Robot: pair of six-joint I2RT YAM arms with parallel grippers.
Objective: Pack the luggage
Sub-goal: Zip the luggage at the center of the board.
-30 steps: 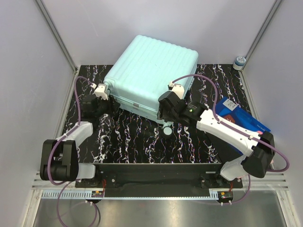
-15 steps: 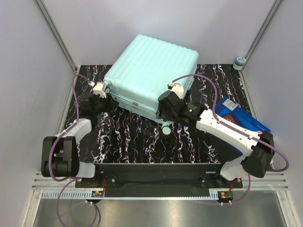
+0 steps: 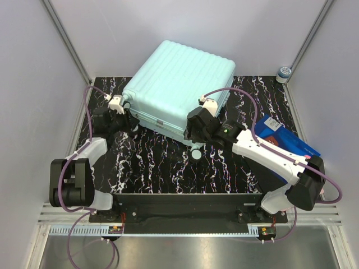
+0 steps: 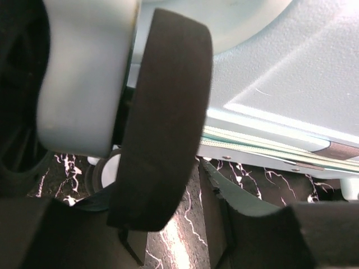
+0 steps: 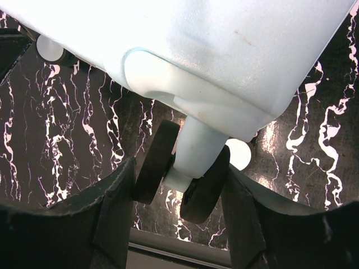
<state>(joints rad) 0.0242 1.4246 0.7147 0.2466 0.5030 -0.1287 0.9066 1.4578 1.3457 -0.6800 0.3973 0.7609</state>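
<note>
The luggage (image 3: 179, 84), a mint-green ribbed suitcase, lies shut and flat at the back of the table. My right gripper (image 3: 196, 145) is at its near right corner. In the right wrist view my right gripper (image 5: 182, 188) is shut on the twin black wheel (image 5: 206, 185), one finger (image 5: 115, 196) pressed on each side. My left gripper (image 3: 129, 120) is at the near left corner. There, a black wheel (image 4: 162, 112) sits in front of the left finger of my left gripper (image 4: 168, 218), and a gap shows beside the right finger (image 4: 252, 224), so it is open.
A flat blue box (image 3: 287, 140) lies on the right under my right arm. A small round tin (image 3: 284, 73) stands at the back right corner. Grey walls close in the black marbled table (image 3: 162, 168) on three sides.
My left gripper is still at the luggage's near left corner and its jaws have narrowed. The right arm has barely moved.
</note>
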